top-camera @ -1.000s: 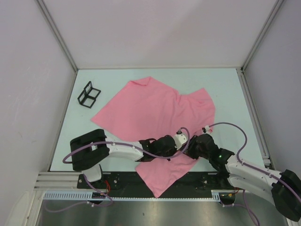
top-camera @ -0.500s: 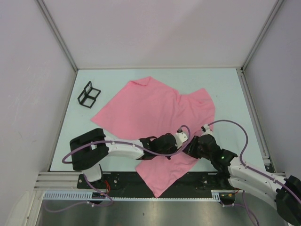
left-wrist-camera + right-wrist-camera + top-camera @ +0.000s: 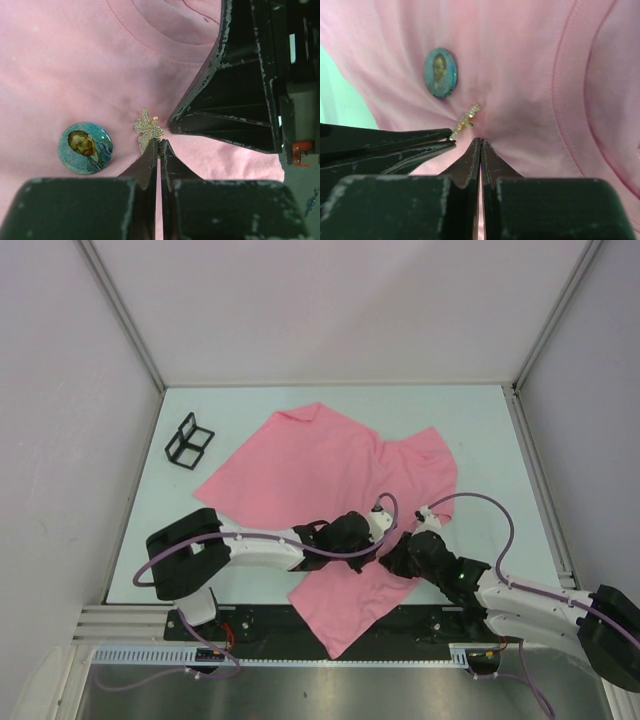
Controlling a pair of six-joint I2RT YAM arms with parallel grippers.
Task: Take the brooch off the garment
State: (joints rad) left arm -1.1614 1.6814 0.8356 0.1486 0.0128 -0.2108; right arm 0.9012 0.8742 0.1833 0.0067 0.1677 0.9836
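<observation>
Step in hand, as I read it: get the brooch [image 3: 148,129] free of the pink T-shirt [image 3: 60,60] w/ one hand pinning cloth and the other working the pin.

To do it well: keep the cloth taut right beside the brooch so the pull goes into the pin, not into a tent of fabric. Ease the brooch out along its pin's line – no straight yank, soft knit will snag or tear. Stay off the round portrait badge [image 3: 85,148] just beside it; that's not the target.

Left hand [image 3: 159,150] – fully closed, tips meeting at the brooch's lower edge. Whether it has a real nip on the metal or only touches it, can't tell.

Right hand [image 3: 480,147] – also closed tight, tips on the cloth just beside the brooch, opp. the left hand. Creases run in toward its tips, so it looks to have a fold of shirt pinched.

Brooch is on the shirt's front below the neckline [image 3: 165,45], betw. the two hands' tips, not yet off. Shirt lies spread on the table [image 3: 500,440], its near part by the arms' bases.
</observation>
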